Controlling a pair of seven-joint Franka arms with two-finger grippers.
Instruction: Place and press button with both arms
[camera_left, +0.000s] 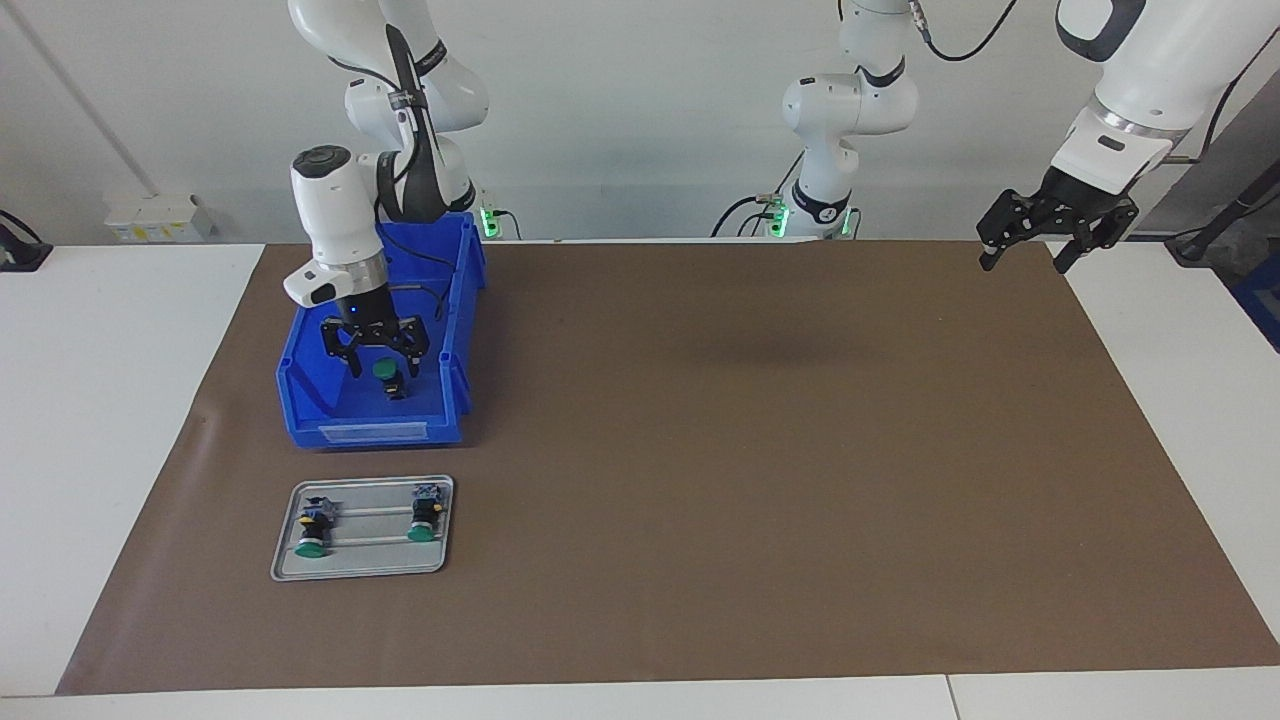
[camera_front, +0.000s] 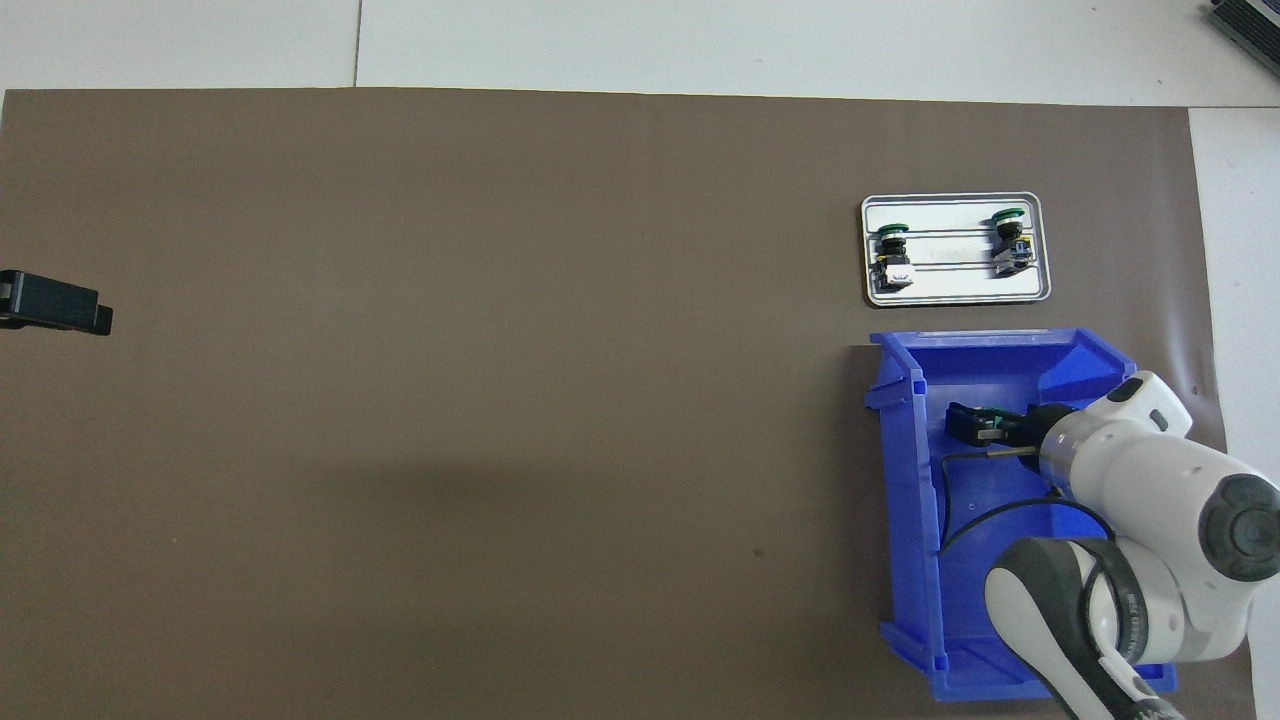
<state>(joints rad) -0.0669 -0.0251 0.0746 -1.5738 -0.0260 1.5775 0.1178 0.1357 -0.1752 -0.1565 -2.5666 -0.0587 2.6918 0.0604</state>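
A green-capped button (camera_left: 384, 371) sits in the blue bin (camera_left: 370, 432) at the right arm's end of the table. My right gripper (camera_left: 383, 366) reaches down into the bin with its fingers spread open on either side of the cap. In the overhead view the right gripper (camera_front: 975, 425) and its wrist cover most of that button. My left gripper (camera_left: 1026, 262) hangs open and empty over the mat's edge at the left arm's end of the table. Only its black tip (camera_front: 55, 305) shows in the overhead view.
A metal tray (camera_left: 365, 570) lies on the brown mat, farther from the robots than the bin. Two more green-capped buttons (camera_left: 313, 530) (camera_left: 424, 518) lie on their sides in it. The tray (camera_front: 955, 292) also shows from overhead, as does the bin (camera_front: 905, 480).
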